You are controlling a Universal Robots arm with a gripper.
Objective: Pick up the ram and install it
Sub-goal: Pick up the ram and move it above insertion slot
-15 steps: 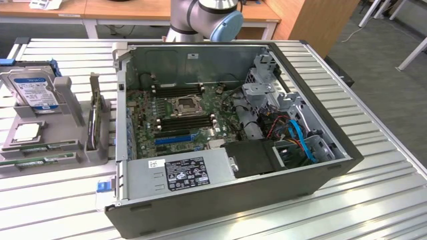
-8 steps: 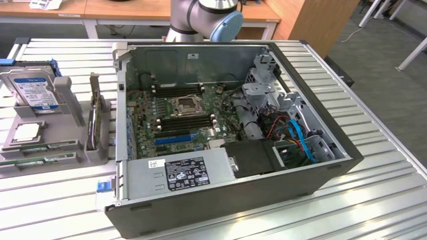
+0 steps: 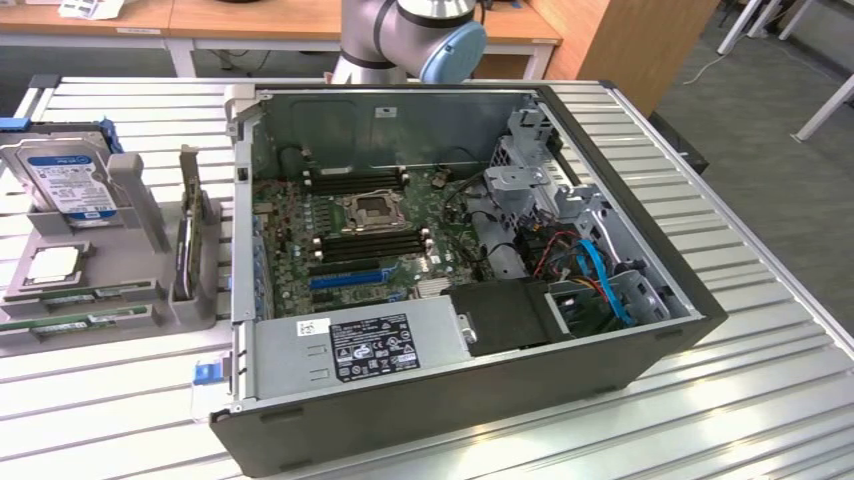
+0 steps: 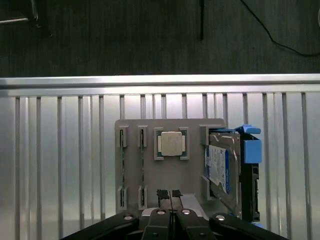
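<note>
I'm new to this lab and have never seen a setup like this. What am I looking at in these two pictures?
One picture comes from a camera off the arm. It shows the robot arm standing behind an open computer case on a slatted metal table. On the exterior view's left, a grey holder carries spare parts: a hard drive, a square processor chip, one ram stick and a second ram stick. The other picture comes from a camera on the arm's wrist, looking down at that same holder past the gripper. The gripper is shut and holds nothing; both ram sticks lie in the holder.
</note>
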